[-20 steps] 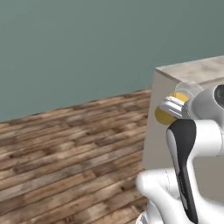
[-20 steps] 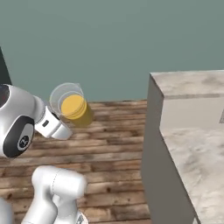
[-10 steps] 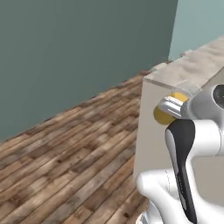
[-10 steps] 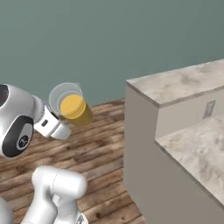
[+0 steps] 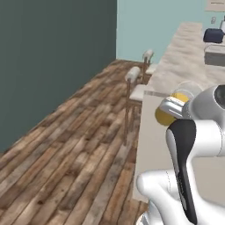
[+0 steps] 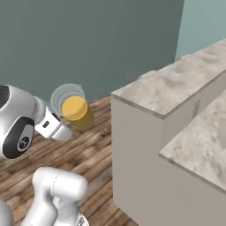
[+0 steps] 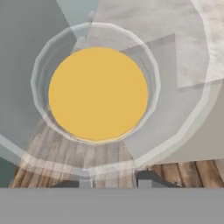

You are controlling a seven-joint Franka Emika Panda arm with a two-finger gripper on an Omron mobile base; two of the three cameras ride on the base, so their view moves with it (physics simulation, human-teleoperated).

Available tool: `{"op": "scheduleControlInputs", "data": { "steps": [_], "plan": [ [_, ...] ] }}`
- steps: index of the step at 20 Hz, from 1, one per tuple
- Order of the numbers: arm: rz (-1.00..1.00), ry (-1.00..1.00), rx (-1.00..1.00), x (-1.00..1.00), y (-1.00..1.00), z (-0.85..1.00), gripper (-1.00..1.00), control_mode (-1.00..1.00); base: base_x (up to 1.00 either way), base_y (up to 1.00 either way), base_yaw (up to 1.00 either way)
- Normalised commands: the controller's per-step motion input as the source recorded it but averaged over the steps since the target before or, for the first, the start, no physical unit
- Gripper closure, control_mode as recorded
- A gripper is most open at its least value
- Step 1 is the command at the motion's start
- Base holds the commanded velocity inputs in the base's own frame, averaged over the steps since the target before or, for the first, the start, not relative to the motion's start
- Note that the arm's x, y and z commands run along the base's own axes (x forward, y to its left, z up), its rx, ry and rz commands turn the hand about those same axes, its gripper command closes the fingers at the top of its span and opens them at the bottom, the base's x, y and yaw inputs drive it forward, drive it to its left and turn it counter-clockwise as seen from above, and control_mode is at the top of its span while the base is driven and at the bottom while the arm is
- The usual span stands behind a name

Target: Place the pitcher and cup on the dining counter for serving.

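The pitcher (image 6: pixel 73 108) hangs in the air at the gripper (image 7: pixel 114 179), whose two fingertips straddle its rim; actual clamping cannot be confirmed. Judge it heavy with liquid, rigid, smooth and breakable: keep it level. The dining counter (image 6: pixel 176 86) stands apart, its square corner nearest. Open wooden floor (image 5: pixel 74 145) gives clearance alongside.

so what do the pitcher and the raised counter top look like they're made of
The pitcher looks like clear glass: the floor shows through its wall around the orange liquid. The dining counter looks like matte beige marble, going by its grey veining, though it could be imitation stone.
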Motion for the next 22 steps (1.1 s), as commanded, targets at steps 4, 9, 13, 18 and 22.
{"op": "scheduleControlInputs", "data": {
  "steps": [4,9,13,18,22],
  "plan": [
    [0.00,0.00,0.00,0.00,0.00,0.00,1.00,1.00,0.57,0.32,-0.33],
    [0.00,0.00,0.00,0.00,0.00,0.00,1.00,1.00,0.20,-0.01,-0.25],
    [0.00,0.00,0.00,0.00,0.00,0.00,1.00,1.00,0.27,0.00,-0.24],
    [0.00,0.00,0.00,0.00,0.00,0.00,1.00,1.00,0.37,0.00,-0.23],
    [0.00,0.00,0.00,0.00,0.00,0.00,1.00,1.00,0.52,0.00,-0.22]
  ]
}}
